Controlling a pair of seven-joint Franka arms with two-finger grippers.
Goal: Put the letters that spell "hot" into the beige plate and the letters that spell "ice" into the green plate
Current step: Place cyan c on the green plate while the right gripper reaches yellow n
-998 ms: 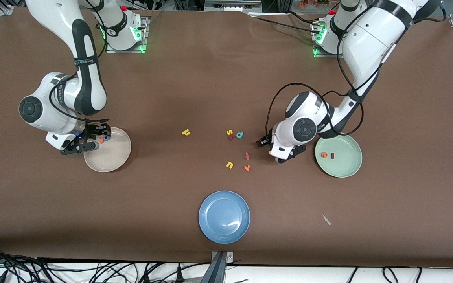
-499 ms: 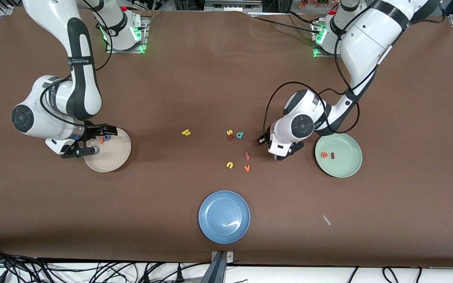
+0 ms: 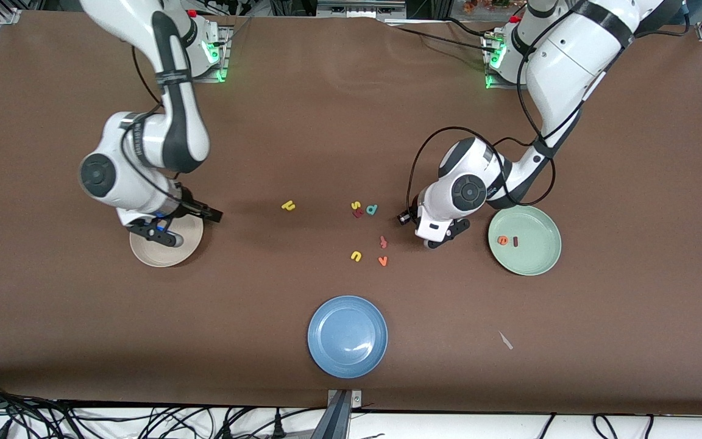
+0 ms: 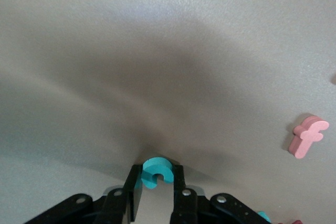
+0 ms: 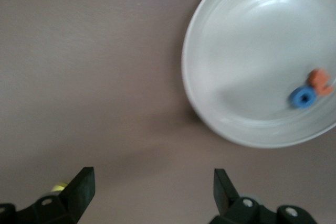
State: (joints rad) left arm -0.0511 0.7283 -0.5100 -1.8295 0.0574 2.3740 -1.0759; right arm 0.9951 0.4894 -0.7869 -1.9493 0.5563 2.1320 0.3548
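My left gripper (image 4: 156,181) is shut on the teal c (image 4: 156,170), low at the table between the loose letters and the green plate (image 3: 534,259). In the front view the c is hidden under the left gripper (image 3: 442,236). An orange e (image 3: 502,240) and a dark red i (image 3: 515,241) lie in the green plate. My right gripper (image 3: 183,224) hangs open and empty over the rim of the beige plate (image 3: 156,253). That beige plate (image 5: 247,40) holds the blue o (image 5: 303,97) and the orange t (image 5: 320,81). Two yellow hooked letters (image 3: 288,205) (image 3: 356,256) lie on the table; I cannot tell which is the h.
Mid-table lie a teal d (image 3: 372,210), a yellow s (image 3: 355,205), a dark red letter (image 3: 358,213), a pink f (image 3: 382,242) and an orange v (image 3: 382,261). A blue plate (image 3: 347,336) sits nearer the front camera. A small pale scrap (image 3: 505,340) lies beside it.
My left gripper has closed onto the teal c. The right arm has swung across the beige plate toward the table's middle, and its jaws have opened wider.
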